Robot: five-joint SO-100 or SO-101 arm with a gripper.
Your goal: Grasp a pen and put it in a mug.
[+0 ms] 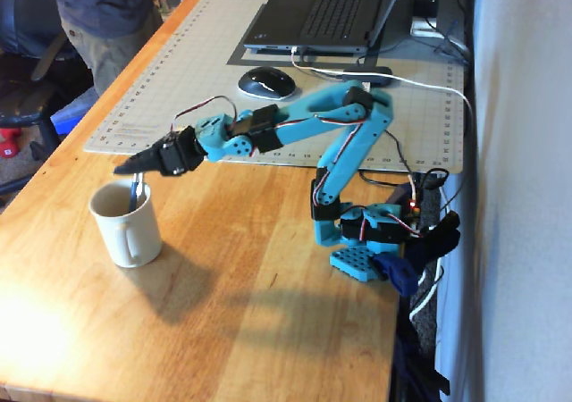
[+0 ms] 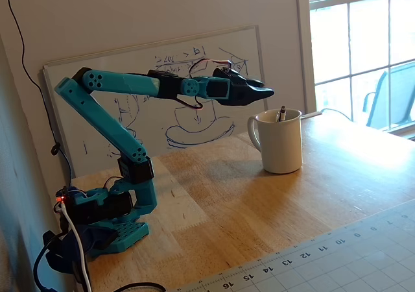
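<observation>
Daylight fills both fixed views. In one, the window (image 2: 363, 52) at the right is blown out to near white, and the table (image 2: 363, 169) below it gleams pale. In the other, a bright washed patch sits on the wood at the lower left, and the mug (image 1: 125, 226) and arm (image 1: 295, 125) cast soft shadows. Both pictures are slightly soft and grainy, without edge distortion.

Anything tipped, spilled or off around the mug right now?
Nothing stands out. The mug stands upright on the table, with the pen inside, leaning on the rim with only its end showing. The gripper hangs above the mug, holding nothing.
</observation>
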